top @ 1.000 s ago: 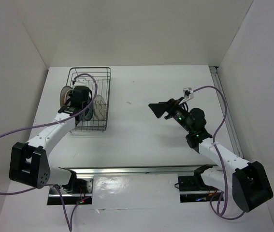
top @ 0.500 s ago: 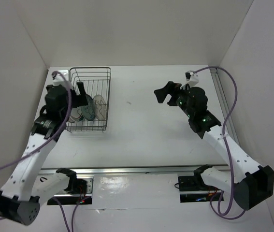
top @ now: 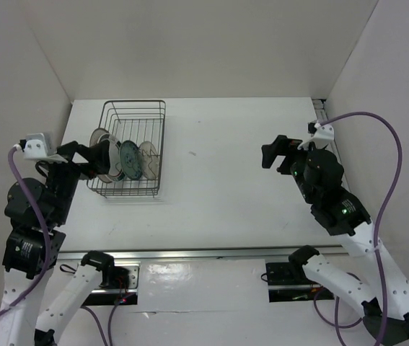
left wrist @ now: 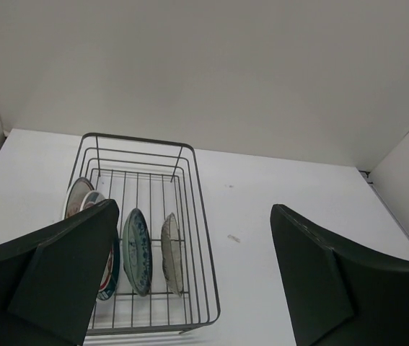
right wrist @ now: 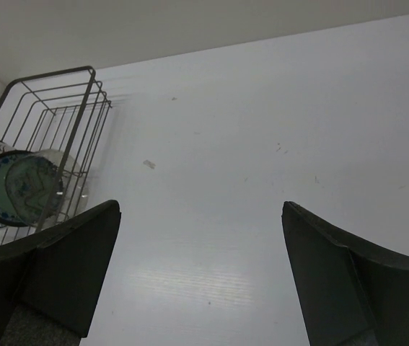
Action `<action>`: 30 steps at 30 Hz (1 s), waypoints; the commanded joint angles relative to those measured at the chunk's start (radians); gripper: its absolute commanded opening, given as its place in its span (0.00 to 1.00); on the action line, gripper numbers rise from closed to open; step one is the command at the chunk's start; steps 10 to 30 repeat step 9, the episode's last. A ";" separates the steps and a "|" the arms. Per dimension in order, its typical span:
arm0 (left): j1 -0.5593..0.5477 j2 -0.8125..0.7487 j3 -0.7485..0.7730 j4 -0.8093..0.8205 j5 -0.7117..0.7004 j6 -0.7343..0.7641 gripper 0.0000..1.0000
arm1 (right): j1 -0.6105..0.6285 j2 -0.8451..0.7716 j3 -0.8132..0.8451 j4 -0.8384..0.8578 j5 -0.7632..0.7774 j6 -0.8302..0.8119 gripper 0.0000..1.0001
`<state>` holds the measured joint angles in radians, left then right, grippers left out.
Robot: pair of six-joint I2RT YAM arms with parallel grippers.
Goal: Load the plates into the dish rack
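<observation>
The dish rack (top: 135,101) stands at the table's back left. Several plates stand on edge in it. From left to right in the left wrist view they are the orange-centred plate (left wrist: 78,196), the red-and-teal ringed plate (left wrist: 107,272), the blue-green plate (left wrist: 137,251) and the small grey plate (left wrist: 170,252). My left gripper (left wrist: 193,209) is open and empty, raised above and left of the rack (left wrist: 135,138); in the top view the left gripper (top: 91,153) overlaps the leftmost plates. My right gripper (right wrist: 200,207) is open and empty over bare table, far right of the rack (right wrist: 45,74).
White walls enclose the table on three sides. A metal rail (top: 204,252) runs along the near edge between the arm bases. A purple cable (top: 384,173) loops off the right arm. A small scuff (left wrist: 233,238) marks the table beside the rack.
My left gripper opened, let go of a plate in the rack and drew back up and to the left. My right arm lifted and swung right, away from the table's middle.
</observation>
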<state>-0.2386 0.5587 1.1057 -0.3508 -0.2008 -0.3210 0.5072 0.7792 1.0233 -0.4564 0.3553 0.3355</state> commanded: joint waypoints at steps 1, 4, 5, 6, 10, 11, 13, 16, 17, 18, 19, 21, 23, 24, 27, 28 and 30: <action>-0.001 0.003 -0.027 0.029 -0.003 -0.007 1.00 | 0.019 -0.027 0.018 -0.027 0.043 -0.033 1.00; -0.001 0.013 -0.027 0.029 -0.026 0.002 1.00 | 0.019 -0.037 0.009 -0.018 0.043 -0.033 1.00; -0.001 0.014 -0.036 0.029 -0.037 0.002 1.00 | 0.019 -0.037 0.009 -0.018 0.043 -0.033 1.00; -0.001 0.014 -0.037 0.029 -0.037 0.002 1.00 | 0.019 -0.037 0.009 -0.018 0.054 -0.033 1.00; -0.001 0.023 -0.037 0.029 -0.037 0.002 1.00 | 0.040 -0.026 0.009 -0.018 0.080 -0.033 1.00; -0.001 0.023 -0.037 0.029 -0.037 0.002 1.00 | 0.040 -0.026 0.009 -0.018 0.080 -0.033 1.00; -0.001 0.023 -0.037 0.029 -0.037 0.002 1.00 | 0.040 -0.026 0.009 -0.018 0.080 -0.033 1.00; -0.001 0.023 -0.037 0.029 -0.037 0.002 1.00 | 0.040 -0.026 0.009 -0.018 0.080 -0.033 1.00; -0.001 0.023 -0.037 0.029 -0.037 0.002 1.00 | 0.040 -0.026 0.009 -0.018 0.080 -0.033 1.00; -0.001 0.023 -0.037 0.029 -0.037 0.002 1.00 | 0.040 -0.026 0.009 -0.018 0.080 -0.033 1.00; -0.001 0.023 -0.037 0.029 -0.037 0.002 1.00 | 0.040 -0.026 0.009 -0.018 0.080 -0.033 1.00; -0.001 0.023 -0.037 0.029 -0.037 0.002 1.00 | 0.040 -0.026 0.009 -0.018 0.080 -0.033 1.00; -0.001 0.023 -0.037 0.029 -0.037 0.002 1.00 | 0.040 -0.026 0.009 -0.018 0.080 -0.033 1.00; -0.001 0.023 -0.037 0.029 -0.037 0.002 1.00 | 0.040 -0.026 0.009 -0.018 0.080 -0.033 1.00; -0.001 0.023 -0.037 0.029 -0.037 0.002 1.00 | 0.040 -0.026 0.009 -0.018 0.080 -0.033 1.00; -0.001 0.023 -0.037 0.029 -0.037 0.002 1.00 | 0.040 -0.026 0.009 -0.018 0.080 -0.033 1.00; -0.001 0.023 -0.037 0.029 -0.037 0.002 1.00 | 0.040 -0.026 0.009 -0.018 0.080 -0.033 1.00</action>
